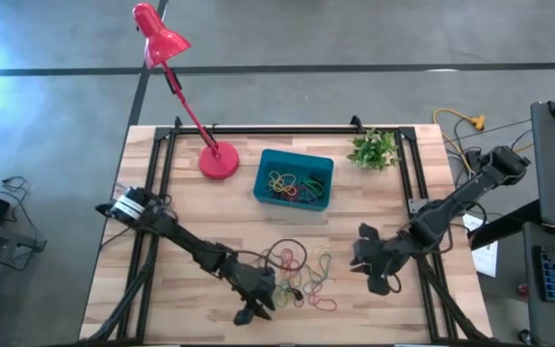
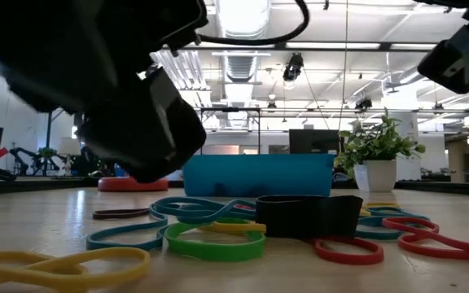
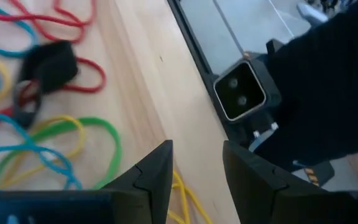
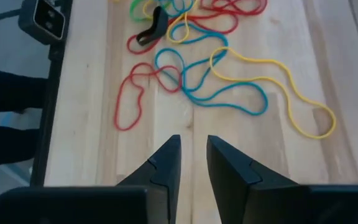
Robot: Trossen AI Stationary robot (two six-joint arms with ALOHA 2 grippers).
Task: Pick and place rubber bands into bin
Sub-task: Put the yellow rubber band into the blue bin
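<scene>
Loose coloured elastic rubber bands [image 1: 302,275] strewn on the wooden bench [image 1: 191,222] near the small teal plastic bin [image 1: 294,179], more already inside. Left gripper [image 1: 251,310] beside the pile, right gripper [image 4: 192,158] facing it, both sets of fingers parted, empty. Picking step; next, closing on one band.

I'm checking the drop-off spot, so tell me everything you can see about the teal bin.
The bin is a small rectangular teal-blue box, plastic by its look, with low walls and an open top. It sits flat on the wooden table, toward the far side, between the red lamp base and the potted plant. Several coloured rubber bands already lie inside.
</scene>
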